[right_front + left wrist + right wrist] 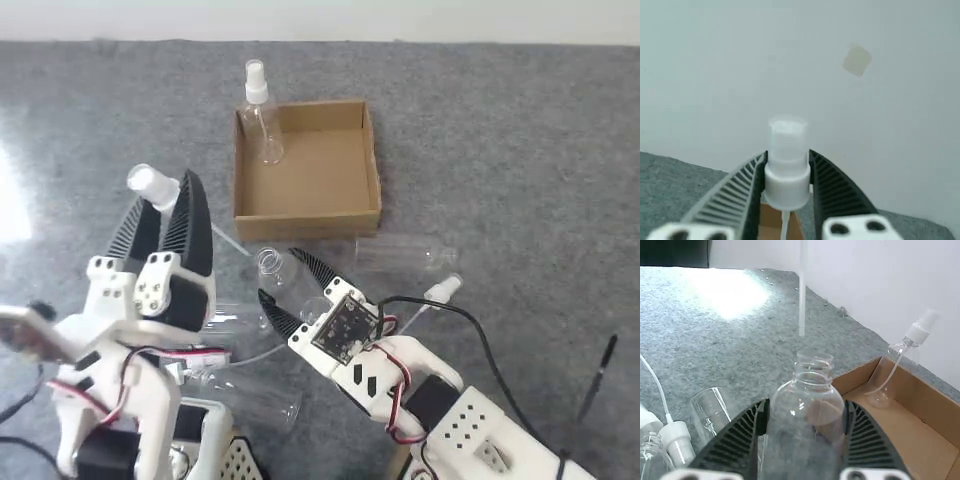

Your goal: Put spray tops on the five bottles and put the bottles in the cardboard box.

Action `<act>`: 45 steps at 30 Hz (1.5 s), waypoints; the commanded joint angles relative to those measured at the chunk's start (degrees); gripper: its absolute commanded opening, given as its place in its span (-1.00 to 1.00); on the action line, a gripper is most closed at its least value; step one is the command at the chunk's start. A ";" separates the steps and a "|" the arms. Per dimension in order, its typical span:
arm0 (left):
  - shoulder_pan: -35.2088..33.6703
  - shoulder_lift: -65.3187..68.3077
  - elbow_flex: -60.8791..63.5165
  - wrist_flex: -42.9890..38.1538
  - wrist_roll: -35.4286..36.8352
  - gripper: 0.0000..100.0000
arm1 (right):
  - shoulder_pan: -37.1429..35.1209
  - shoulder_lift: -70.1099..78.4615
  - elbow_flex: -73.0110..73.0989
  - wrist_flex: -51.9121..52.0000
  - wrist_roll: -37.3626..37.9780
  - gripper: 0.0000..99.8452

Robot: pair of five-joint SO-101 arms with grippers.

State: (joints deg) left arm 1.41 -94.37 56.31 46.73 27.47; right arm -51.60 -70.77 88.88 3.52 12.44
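My left pincer [170,192] is clamped on a spray top [786,167], held up at the left of the high view. Its dip tube [802,290] slants down toward the middle of that frame. My right pincer [278,274], just below centre there and near the front wall of the cardboard box [305,215], is clamped round an uncapped bottle [807,412], whose open neck [813,362] stands free of my fingers and faces the tube. What matters is the line-up: the tube's long axis runs nearly parallel to the bottle's, but its tip sits short of the neck and slightly off the rim's centre, not yet inside. I judge the top needs a small sideways shift before it goes in.
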 commanded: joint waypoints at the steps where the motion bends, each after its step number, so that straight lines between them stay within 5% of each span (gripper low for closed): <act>1: 2.73 -0.26 0.22 -1.49 0.09 -0.98 | -0.57 -0.92 -0.70 -1.45 0.70 -0.82; 45: 6.24 -0.26 9.19 -1.32 -5.98 -0.98 | -0.22 -1.54 -0.09 -3.74 0.62 -0.81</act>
State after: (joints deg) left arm 7.47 -94.37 65.19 45.23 22.02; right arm -51.69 -70.77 89.49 2.99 12.44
